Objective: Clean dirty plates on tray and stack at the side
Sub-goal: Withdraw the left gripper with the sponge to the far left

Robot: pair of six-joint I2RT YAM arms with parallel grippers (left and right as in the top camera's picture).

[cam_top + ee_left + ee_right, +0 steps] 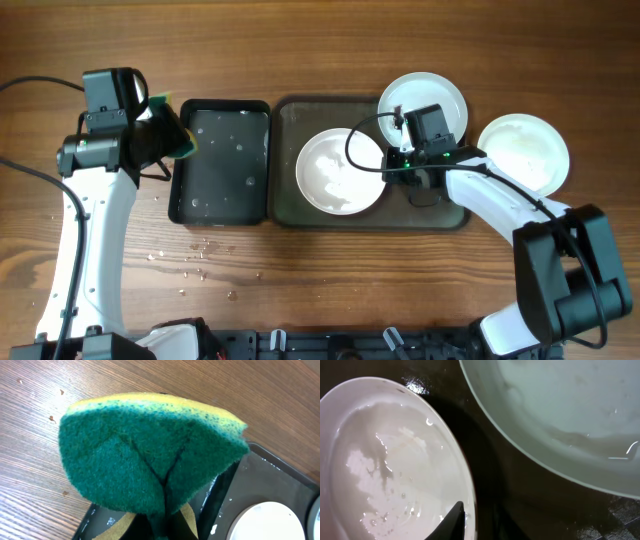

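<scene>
Wooden table (320, 40): one plate (523, 152) sits at the tray's (285, 205) three o'clock, seemingly done; two plates (340, 172) are left aboard. Left gripper (165, 135) pinches the sponge (186, 140); right gripper (415, 178) meets a rim, grip unclear.

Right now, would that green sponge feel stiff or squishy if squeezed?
Probably squishy: the sponge creases and folds where the left gripper pinches it. Likely light, held up by that one pinch. Its scouring face looks rough, so hardly slippery.
</scene>
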